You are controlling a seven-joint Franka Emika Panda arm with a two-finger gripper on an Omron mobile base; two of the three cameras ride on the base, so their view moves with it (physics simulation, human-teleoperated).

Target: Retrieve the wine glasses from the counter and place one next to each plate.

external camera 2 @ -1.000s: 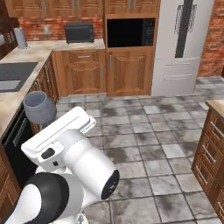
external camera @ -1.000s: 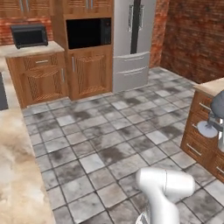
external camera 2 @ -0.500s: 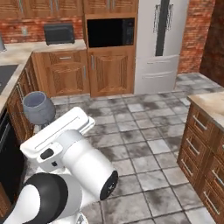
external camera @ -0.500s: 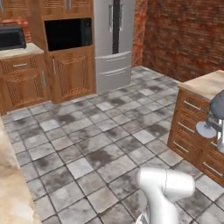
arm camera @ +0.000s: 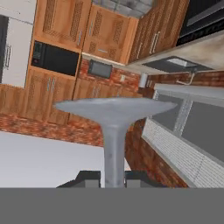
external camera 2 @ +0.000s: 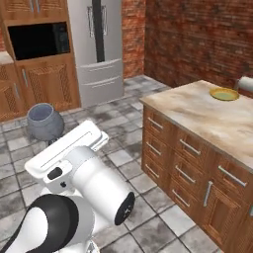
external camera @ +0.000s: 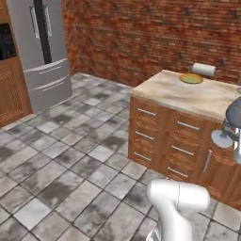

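No writing to read anywhere right now: no labels, brand marks, numbers or signs on anything in any of the three views.

both base views look forward and down from behind the arm, sharing the fridge [external camera: 40,52] at upper left and the yellow-olive plate [external camera 2: 224,94] at right; the hand view sits rolled, close behind the gripper.
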